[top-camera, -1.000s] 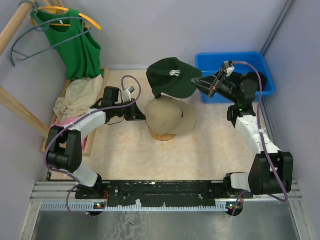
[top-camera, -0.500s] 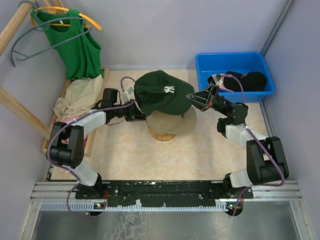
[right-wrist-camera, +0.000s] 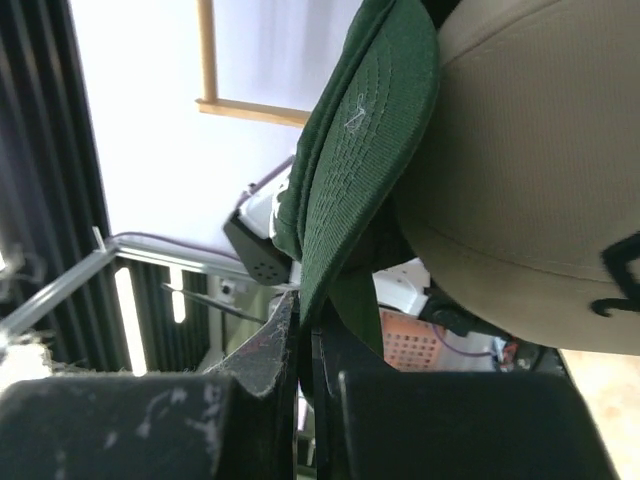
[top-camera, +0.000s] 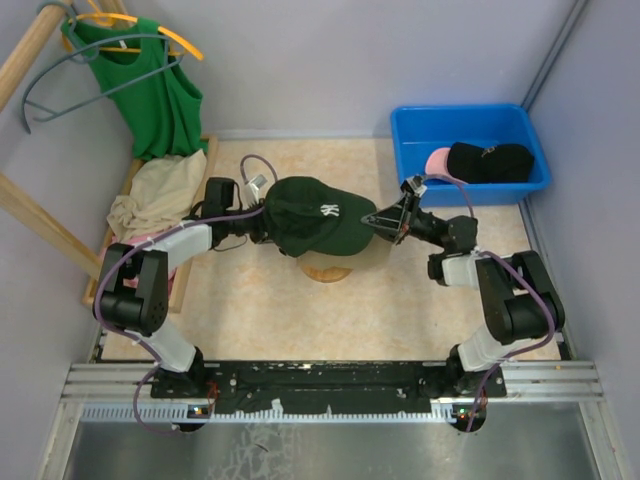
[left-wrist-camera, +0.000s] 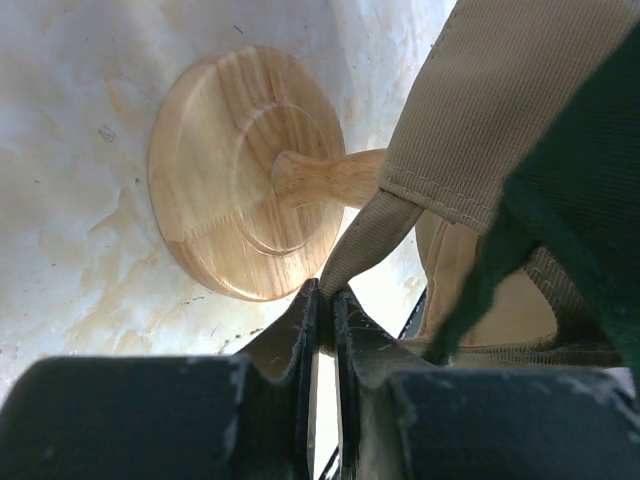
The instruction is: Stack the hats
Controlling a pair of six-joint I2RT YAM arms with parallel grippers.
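Observation:
The dark green cap (top-camera: 318, 213) sits over the tan cap (right-wrist-camera: 540, 180), which rests on a wooden stand (top-camera: 325, 272). In the top view the tan cap is almost hidden. My right gripper (top-camera: 378, 220) is shut on the green cap's brim (right-wrist-camera: 365, 150) at its right side. My left gripper (top-camera: 262, 228) is shut on the tan cap's back strap (left-wrist-camera: 365, 240), next to the stand's round base (left-wrist-camera: 245, 170). The black cap (top-camera: 488, 160) and the pink cap (top-camera: 437, 160) lie in the blue bin (top-camera: 470, 120) at the back right.
A green sleeveless top (top-camera: 150, 90) hangs on a wooden rack (top-camera: 30, 50) at the back left. Cream and pink cloths (top-camera: 160, 195) lie in a wooden tray below it. Purple walls close off the back and both sides.
My right gripper has carried the dark green cap left and down onto the tan cap, which it now covers. The left gripper has stayed on the strap.

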